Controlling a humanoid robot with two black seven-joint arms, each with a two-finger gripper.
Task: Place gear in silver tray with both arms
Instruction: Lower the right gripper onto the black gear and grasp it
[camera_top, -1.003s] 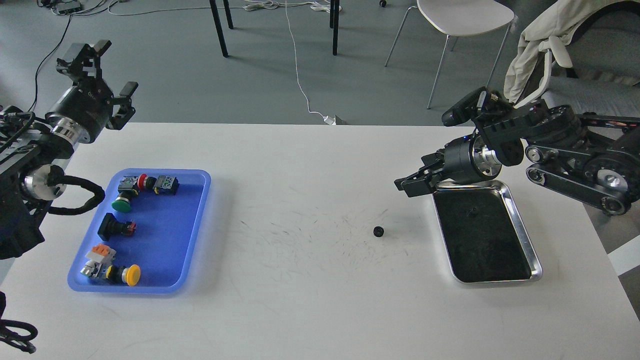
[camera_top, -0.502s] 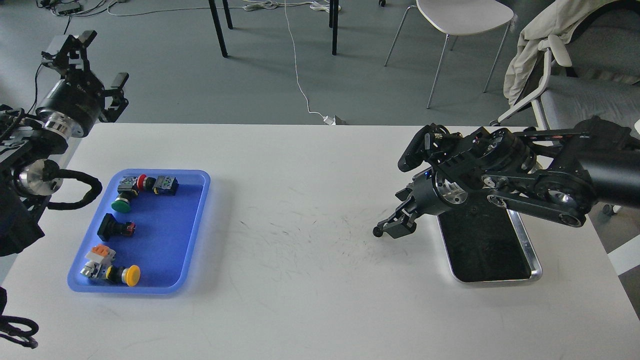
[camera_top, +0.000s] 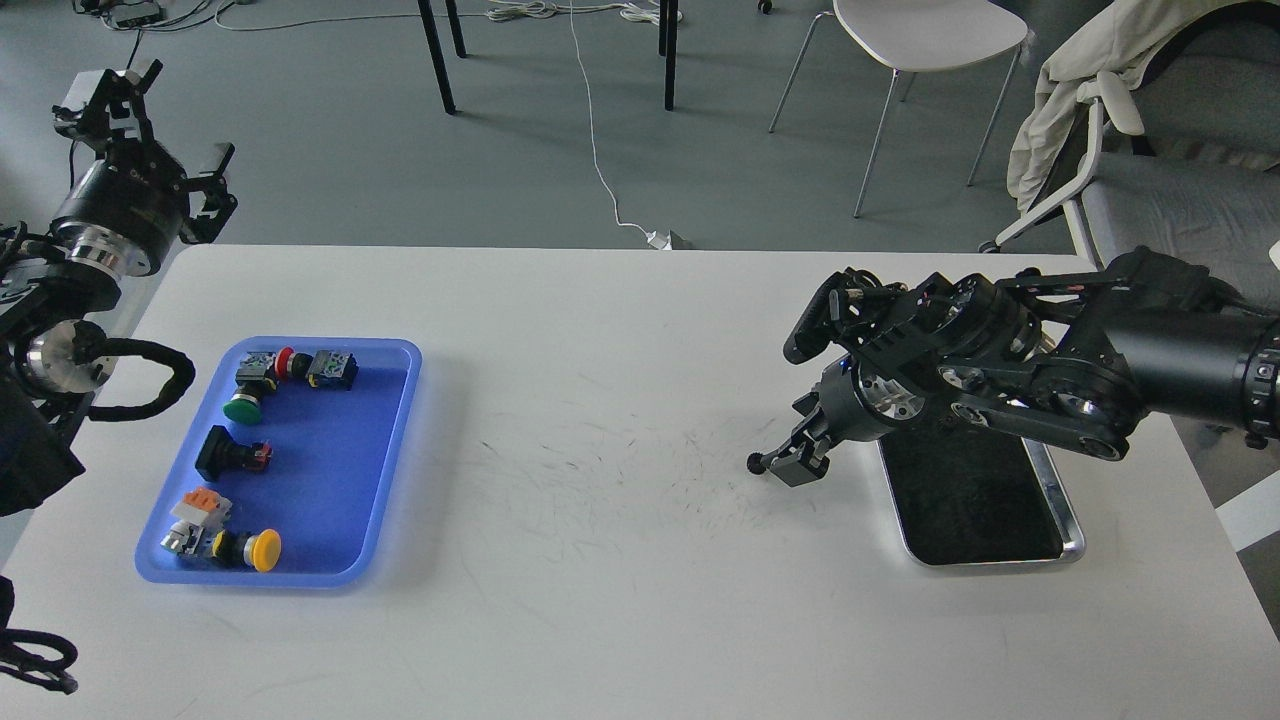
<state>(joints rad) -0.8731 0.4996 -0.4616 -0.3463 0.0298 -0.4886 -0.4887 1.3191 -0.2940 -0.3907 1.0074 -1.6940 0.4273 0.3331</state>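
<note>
The small black gear (camera_top: 756, 463) lies on the white table, left of the silver tray (camera_top: 1068, 528). My right arm reaches in from the right over the tray's far half and hides it. My right gripper (camera_top: 785, 466) is low on the table with its tips right beside the gear. Its fingers are wide apart and one fingertip touches or nearly touches the gear. The gear rests on the table. My left gripper (camera_top: 150, 125) is open and empty, raised beyond the table's far left corner.
A blue plastic tray (camera_top: 395, 440) with several push buttons and switches sits at the left. A white chair (camera_top: 925, 35) and an armchair with a cloth over it (camera_top: 1110, 70) stand behind the table. Table legs and cables are on the floor.
My right gripper came down and left from above the tray's far end to the gear, then settled beside it. My left gripper drew back to the upper left. The gear has not moved.
</note>
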